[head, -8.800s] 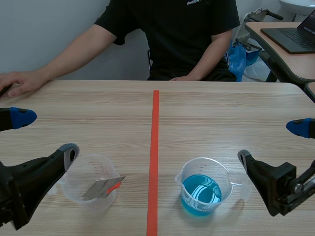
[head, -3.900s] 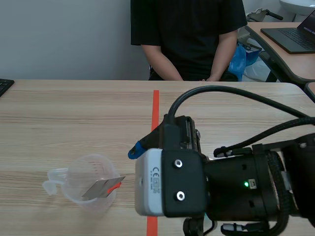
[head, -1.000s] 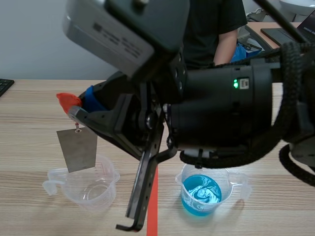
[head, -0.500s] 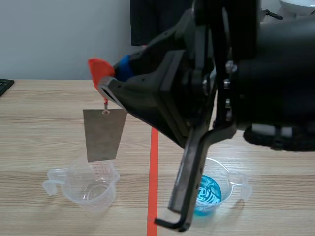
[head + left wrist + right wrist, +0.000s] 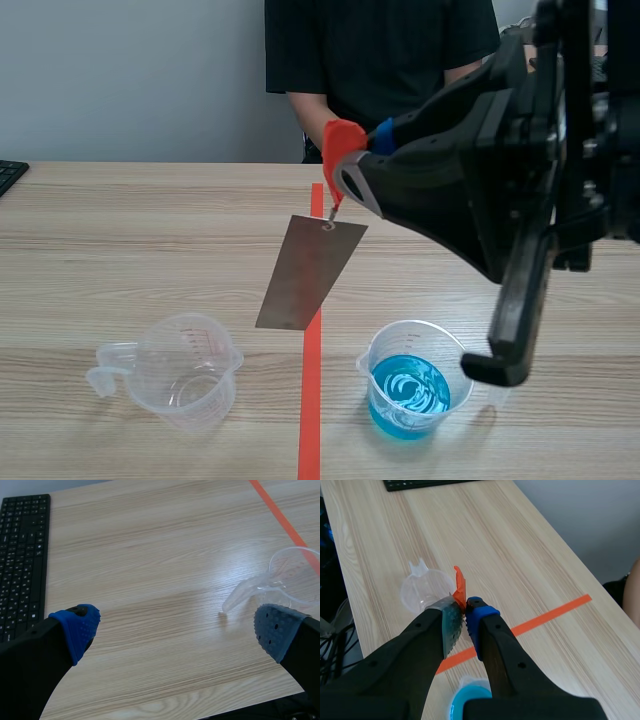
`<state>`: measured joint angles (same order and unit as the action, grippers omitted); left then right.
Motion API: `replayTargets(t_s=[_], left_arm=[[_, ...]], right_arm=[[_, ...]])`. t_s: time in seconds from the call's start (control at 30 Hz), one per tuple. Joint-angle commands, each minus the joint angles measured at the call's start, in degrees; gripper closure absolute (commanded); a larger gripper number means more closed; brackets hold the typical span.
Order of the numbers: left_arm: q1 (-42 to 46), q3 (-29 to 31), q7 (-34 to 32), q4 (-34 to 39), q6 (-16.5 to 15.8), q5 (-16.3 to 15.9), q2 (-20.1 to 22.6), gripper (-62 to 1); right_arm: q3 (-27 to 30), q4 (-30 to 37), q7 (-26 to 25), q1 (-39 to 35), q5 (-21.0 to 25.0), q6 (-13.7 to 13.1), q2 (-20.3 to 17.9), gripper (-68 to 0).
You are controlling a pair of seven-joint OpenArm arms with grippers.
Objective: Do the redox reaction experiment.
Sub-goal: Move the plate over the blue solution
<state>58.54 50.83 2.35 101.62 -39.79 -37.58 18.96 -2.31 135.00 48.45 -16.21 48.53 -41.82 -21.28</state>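
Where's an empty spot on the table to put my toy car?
Bare wood lies between the keyboard and the empty beaker, and beyond that beaker toward the person. It is crowded by the tape line: the right arm holds the metal sheet over it, beside the beaker of blue liquid.

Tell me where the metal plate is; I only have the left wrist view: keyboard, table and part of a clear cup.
Observer: The right end effector is shut on an orange tab; the metal plate hangs from that tab, in the air.
Operator: Over which cup?
Observer: Neither. In the scene view it hangs tilted and appears over the tape line, between the clear cup and a cup of blue liquid.
Operator: Anything in the clear cup?
Observer: Nothing shows in it; it looks empty.
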Motion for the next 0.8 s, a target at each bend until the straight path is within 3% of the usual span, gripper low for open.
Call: replayTargets(t_s=[0.0, 0.77], left_arm=[[0.3, 0.6, -1.0, 1.0, -0.1, -0.8, 0.4, -62.3], [-2.6, 0.6, -0.3, 1.0, -0.1, -0.8, 0.5, -62.3]], right_arm=[[1.8, 0.3, -0.1, 0.6, 2.1, 0.0, 0.2, -1.7], [22.2, 0.3, 15.2, 0.7, 26.8, -0.3, 0.2, -1.7]])
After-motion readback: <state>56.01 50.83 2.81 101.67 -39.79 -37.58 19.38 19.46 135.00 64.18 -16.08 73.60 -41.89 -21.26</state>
